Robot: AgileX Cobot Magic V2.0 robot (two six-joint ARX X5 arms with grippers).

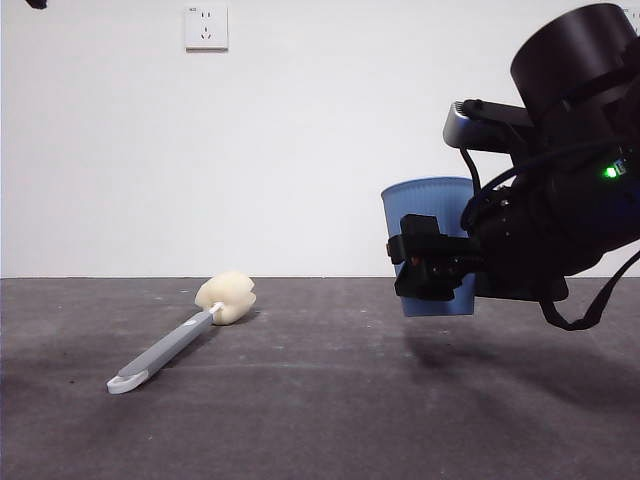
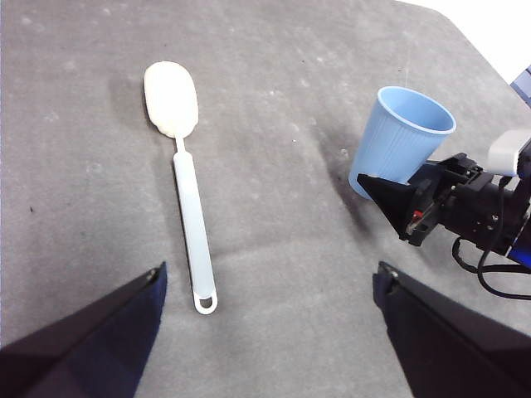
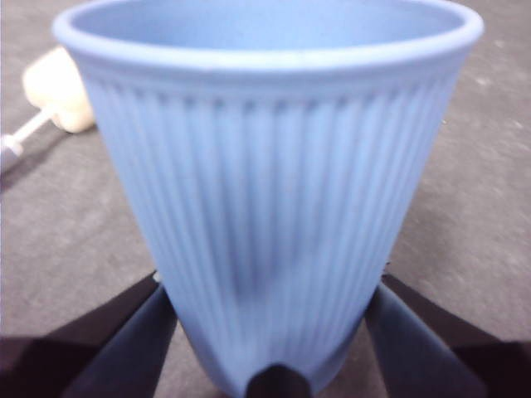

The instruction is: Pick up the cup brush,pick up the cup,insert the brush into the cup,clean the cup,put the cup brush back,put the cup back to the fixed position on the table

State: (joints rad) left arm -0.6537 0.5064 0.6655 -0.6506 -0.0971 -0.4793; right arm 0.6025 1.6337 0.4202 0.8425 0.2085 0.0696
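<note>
Ribbed blue cup (image 3: 274, 207), tapered base

A plain white wall (image 1: 300, 150) rises behind the far edge, with a white socket (image 1: 206, 27) high up.

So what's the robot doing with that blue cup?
The right gripper is shut on the cup and holds it upright, lifted a little above the table. The cup brush lies flat on the table off to the side, and nothing touches it. The left gripper hangs open above the brush, as its own wrist view shows. So the cup is being set back down, and the brush has already been used in it.
</note>
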